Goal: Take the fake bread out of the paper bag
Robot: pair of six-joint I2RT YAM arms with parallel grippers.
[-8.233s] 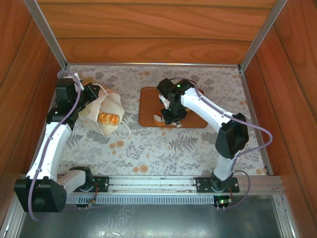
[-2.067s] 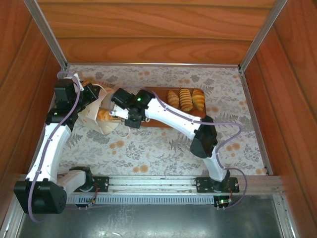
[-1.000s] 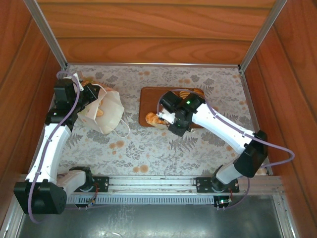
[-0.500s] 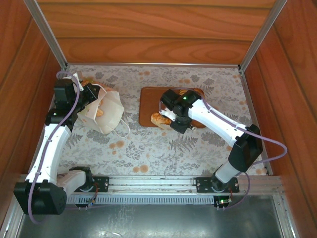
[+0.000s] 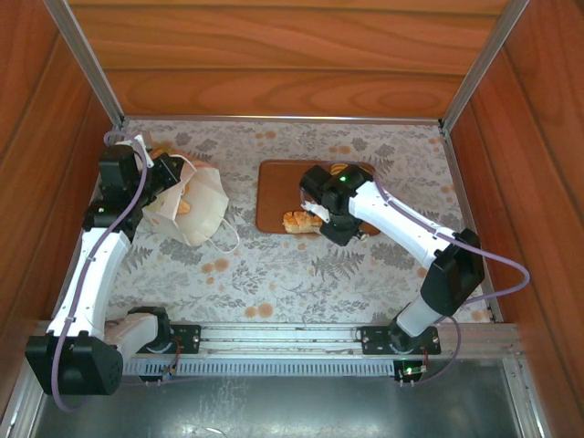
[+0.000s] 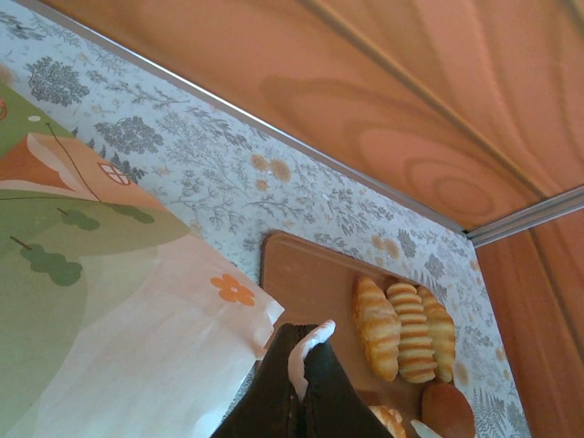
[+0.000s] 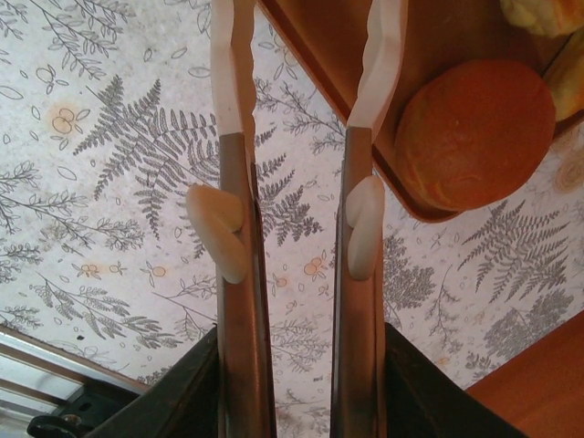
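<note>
The small white paper bag with green and orange print [image 5: 203,205] lies at the left side of the fern-patterned desk [image 5: 301,274]. The left gripper [image 6: 301,370] is closed on the white rim of the paper bag and holds its mouth up and open.

Most of the fake bread [image 6: 401,315], golden-brown toy pastries, lies outside the bag on the flat brown rectangular tray [image 6: 301,283]. There are three ridged pieces side by side at the far end, a round orange-brown bun [image 7: 474,132], and one ridged roll [image 5: 297,221] at the near left corner. In the overhead view a small golden-orange bit [image 5: 184,207] shows inside the mouth of the bag. I judge that it is one more pastry not yet taken out, but it is too small to tell its shape.

The right gripper [image 7: 306,36] hangs well above the near edge of the tray. Its jaws stand apart and nothing is between them. The bun is well below the fingers and does not touch them.

The coming move turns on one relation: the golden-orange bit lies to the left of the right gripper, across a bare strip of desk and well apart from it. The left gripper is nearer, but it is busy with the rim, so the right arm should make the reach. The mouth seems to face up and toward the tray. The approach is therefore best made from the tray side, down into the opening, without pushing the paper wall.
</note>
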